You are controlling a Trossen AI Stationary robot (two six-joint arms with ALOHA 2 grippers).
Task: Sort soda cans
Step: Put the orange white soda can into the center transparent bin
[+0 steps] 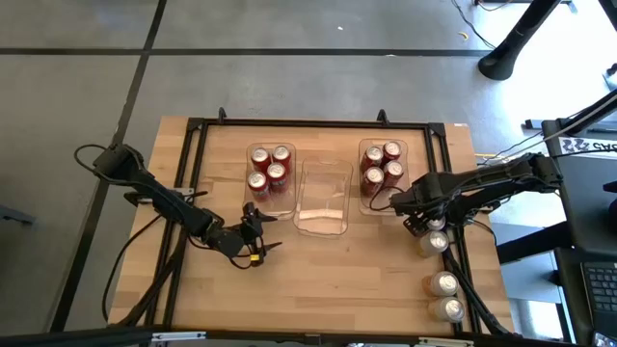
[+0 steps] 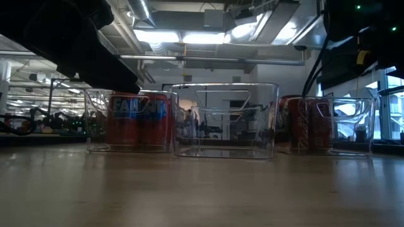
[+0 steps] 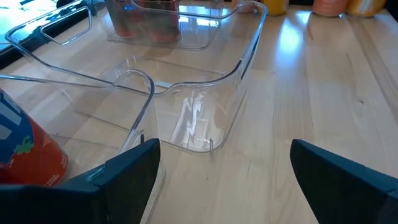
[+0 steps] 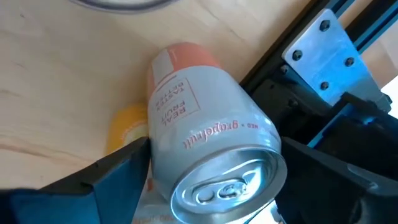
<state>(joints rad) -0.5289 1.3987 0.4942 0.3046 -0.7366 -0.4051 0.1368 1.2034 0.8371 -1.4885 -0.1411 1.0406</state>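
Four red soda cans stand in the left clear bin, and four more in the right bin. The middle bin holds nothing. Pale cans stand along the table's right edge. My right gripper is over the farthest of these and shut on a pale grapefruit can. My left gripper is open and holds nothing. It hovers above the table just in front of the left bin's near end. My right gripper pinches the pale can's upper wall just under the silver top, one finger on each side. The fingers come from above, slanting down. The can's top faces the wrist and its body points away toward the table; whether its base rests there I cannot tell.
A yellow-marked pale can stands close behind the held one. Black frame rails run beside the right-edge cans, and a metal bracket sits close to the gripper. Bare wood lies in front of the bins.
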